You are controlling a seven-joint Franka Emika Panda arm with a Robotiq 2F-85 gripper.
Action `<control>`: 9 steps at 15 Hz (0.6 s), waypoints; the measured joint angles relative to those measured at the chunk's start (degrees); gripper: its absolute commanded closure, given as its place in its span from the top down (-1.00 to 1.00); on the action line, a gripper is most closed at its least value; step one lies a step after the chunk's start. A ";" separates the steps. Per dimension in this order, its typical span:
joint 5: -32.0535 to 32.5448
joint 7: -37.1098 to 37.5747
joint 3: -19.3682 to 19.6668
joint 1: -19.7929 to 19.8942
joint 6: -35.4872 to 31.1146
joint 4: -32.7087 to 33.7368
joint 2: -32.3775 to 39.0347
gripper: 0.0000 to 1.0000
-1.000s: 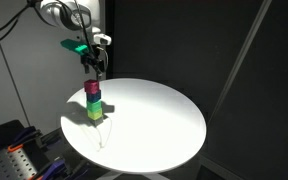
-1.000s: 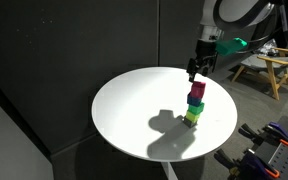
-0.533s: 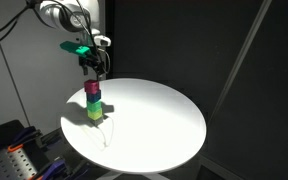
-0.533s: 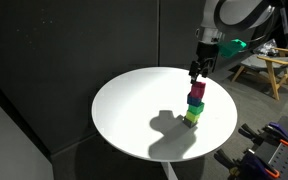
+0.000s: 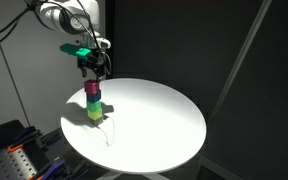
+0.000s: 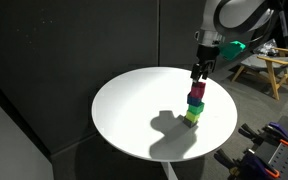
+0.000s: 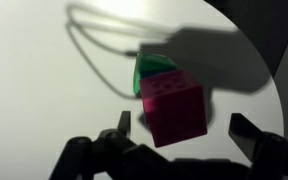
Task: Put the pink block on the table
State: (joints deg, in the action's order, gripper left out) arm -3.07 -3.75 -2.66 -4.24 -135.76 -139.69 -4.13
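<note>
My end effector hung wide open just above the pink block, which sat atop a blue cube and green cube (a tippy tower) on the surface. I judged a straight descent best, jaws straddling pink only.

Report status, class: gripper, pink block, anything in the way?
Gripper open, hovering just above the stack. Pink block on top of it, not yet on table. Nothing in the way.
</note>
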 measured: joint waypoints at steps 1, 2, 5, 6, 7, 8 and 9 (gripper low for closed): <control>0.00 -0.09 0.00 0.00 0.00 -0.01 0.17 1.00; 0.01 -0.15 0.00 0.00 0.00 -0.02 0.36 1.00; 0.02 -0.27 0.00 0.00 0.00 -0.02 0.99 1.00; 0.02 -0.30 0.01 0.00 0.00 -0.03 1.14 1.00; 0.02 -0.32 0.02 0.00 0.00 -0.03 1.28 1.00; 0.02 -0.34 0.04 0.00 0.00 -0.03 1.39 1.00; 0.02 -0.36 0.05 0.00 0.00 -0.03 1.47 1.00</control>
State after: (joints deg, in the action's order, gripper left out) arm -3.05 -4.11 -2.61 -4.24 -135.76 -139.72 -2.66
